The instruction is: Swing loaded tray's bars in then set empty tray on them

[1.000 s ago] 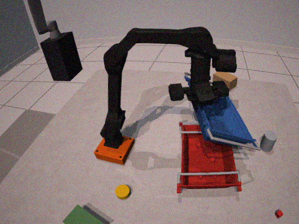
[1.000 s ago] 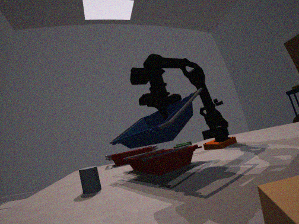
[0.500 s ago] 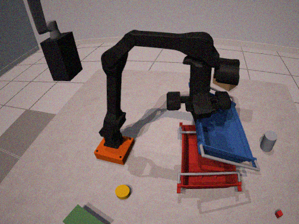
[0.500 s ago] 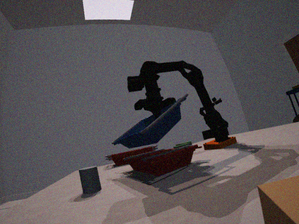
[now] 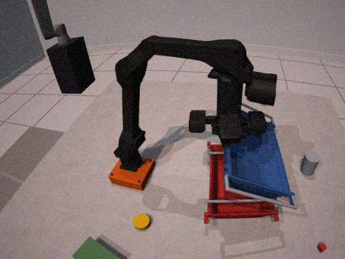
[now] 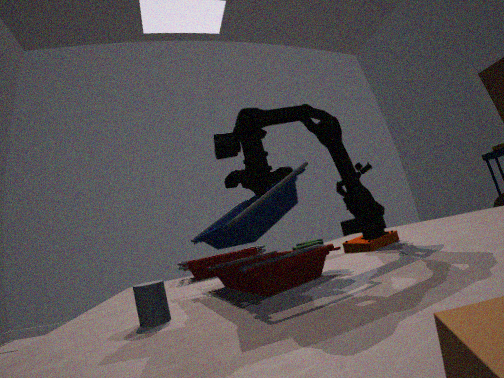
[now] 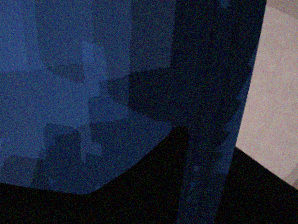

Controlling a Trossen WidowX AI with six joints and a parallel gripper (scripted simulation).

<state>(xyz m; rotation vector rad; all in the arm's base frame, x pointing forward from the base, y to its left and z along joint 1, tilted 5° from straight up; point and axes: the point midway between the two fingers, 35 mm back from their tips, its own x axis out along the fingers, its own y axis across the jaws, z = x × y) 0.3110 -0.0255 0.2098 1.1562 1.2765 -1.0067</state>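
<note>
The loaded red tray [image 5: 239, 210] [image 6: 285, 272] stands on the table. Its near bar [image 5: 236, 201] and far bar [image 5: 216, 153] lie in across its top; the blue tray partly hides the far one. The load is hidden. My gripper [image 5: 230, 141] [image 6: 261, 194] [image 7: 192, 138] is shut on a long side wall of the empty blue tray [image 5: 260, 161] [image 6: 270, 215] [image 7: 40, 40]. The blue tray hangs above and partly beyond the red one, not touching it. It tilts steeply, its gripped side up and its far side down, and is turned relative to the red tray. Its bars are swung outward.
A grey cylinder [image 5: 309, 164] [image 6: 152, 305] stands to the right of the trays. A yellow disc [image 5: 141, 221], a green block [image 5: 97, 250] and a small red cube [image 5: 322, 247] lie toward the near edge. A wooden box [image 6: 480, 330] is at the right in the exterior view.
</note>
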